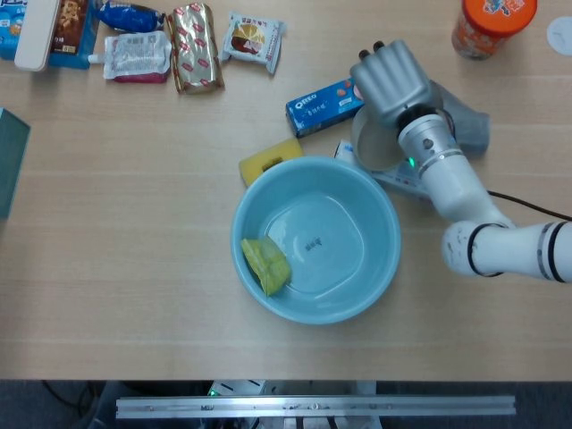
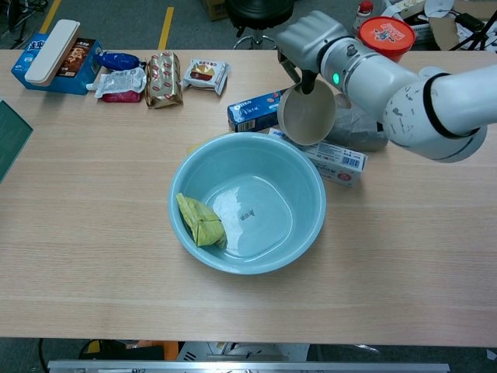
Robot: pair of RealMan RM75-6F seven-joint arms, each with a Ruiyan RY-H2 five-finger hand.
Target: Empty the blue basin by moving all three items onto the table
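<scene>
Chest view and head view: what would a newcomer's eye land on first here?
The right hand holding a round tan bowl tilted on edge behind the blue basin, above the toothpaste box. Next, the lone yellow-green packet lying inside the basin's left side.

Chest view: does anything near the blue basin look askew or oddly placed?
Yes. The right hand holds a tan bowl tipped on its side, above the toothpaste box rather than bare table. A yellow sponge sits wedged against the blue basin's far rim.
</scene>
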